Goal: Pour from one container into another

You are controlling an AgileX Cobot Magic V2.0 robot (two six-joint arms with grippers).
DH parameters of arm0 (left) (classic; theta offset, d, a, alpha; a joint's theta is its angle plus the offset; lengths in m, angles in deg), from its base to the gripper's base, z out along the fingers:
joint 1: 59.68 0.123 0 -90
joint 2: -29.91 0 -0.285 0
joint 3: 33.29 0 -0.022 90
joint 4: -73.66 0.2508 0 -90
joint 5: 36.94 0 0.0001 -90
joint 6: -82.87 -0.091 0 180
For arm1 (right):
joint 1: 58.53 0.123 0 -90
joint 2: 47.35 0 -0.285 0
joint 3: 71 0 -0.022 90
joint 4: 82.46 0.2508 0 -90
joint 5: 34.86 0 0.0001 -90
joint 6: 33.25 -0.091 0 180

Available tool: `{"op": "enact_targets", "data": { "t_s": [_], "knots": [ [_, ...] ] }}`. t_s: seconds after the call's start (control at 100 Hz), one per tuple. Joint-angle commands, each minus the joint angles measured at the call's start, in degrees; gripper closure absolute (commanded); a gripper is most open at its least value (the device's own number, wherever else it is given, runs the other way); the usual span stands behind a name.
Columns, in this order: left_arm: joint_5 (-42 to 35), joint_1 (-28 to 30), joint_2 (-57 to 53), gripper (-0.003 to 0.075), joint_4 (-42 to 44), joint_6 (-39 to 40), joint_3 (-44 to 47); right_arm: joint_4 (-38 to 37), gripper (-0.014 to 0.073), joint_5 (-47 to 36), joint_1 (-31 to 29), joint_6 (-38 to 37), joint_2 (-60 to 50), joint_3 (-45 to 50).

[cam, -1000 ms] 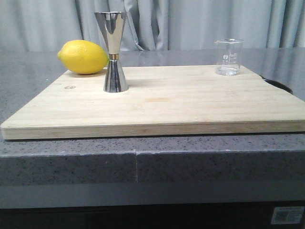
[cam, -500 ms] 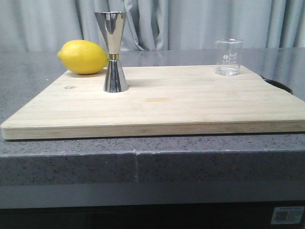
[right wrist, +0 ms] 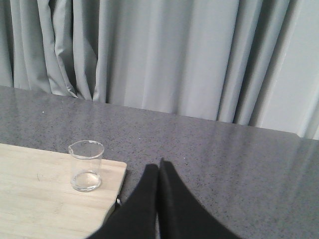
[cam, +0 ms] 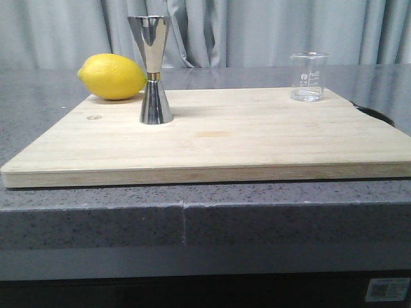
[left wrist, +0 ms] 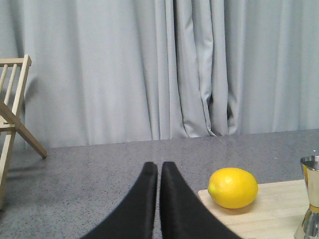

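A small clear glass beaker (cam: 309,76) with white markings stands upright at the far right corner of the wooden board (cam: 218,138); it also shows in the right wrist view as the beaker (right wrist: 86,166). The tall steel hourglass jigger (cam: 153,69) with a gold waist band stands upright on the board's left part; only its edge, the jigger (left wrist: 310,199), shows in the left wrist view. My left gripper (left wrist: 159,167) is shut and empty, off the board's left side. Beside the board's right edge, my right gripper (right wrist: 159,166) is shut and empty. Neither gripper shows in the front view.
A yellow lemon (cam: 112,77) lies at the board's far left corner, close behind the jigger. A wooden rack (left wrist: 12,124) stands to the left on the grey stone counter (cam: 192,212). Grey curtains (cam: 257,32) hang behind.
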Motion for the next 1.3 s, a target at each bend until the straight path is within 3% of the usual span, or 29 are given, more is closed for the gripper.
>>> {"op": "enact_targets", "data": {
  "t_s": [0.0,1.05,1.09,1.16,1.23,1.29],
  "knots": [
    [1.08,0.03,0.5,0.0739,-2.34,0.02,-1.57,-0.26,0.0661,-4.57,0.07,0.17,0.02,-1.4],
    [1.08,0.03,0.5,0.0739,-1.76,0.02,-1.57,-0.26,0.0661,-4.57,0.07,0.17,0.02,-1.4],
    [0.93,0.03,0.5,0.0739,0.7,0.02,-1.57,-0.26,0.0661,-4.57,0.07,0.17,0.02,-1.4],
    [2.38,0.03,-0.05,0.0739,12.21,1.56,-1.57,-0.26,0.0661,-4.57,0.07,0.17,0.02,-1.4],
    [4.62,0.03,-0.87,0.0739,24.01,10.3,-1.57,-0.26,0.0661,-4.57,0.07,0.17,0.02,-1.4],
    [4.69,0.03,-1.82,0.0739,34.04,22.17,-1.57,-0.26,0.0661,-4.57,0.07,0.17,0.02,-1.4]
  ]
}}
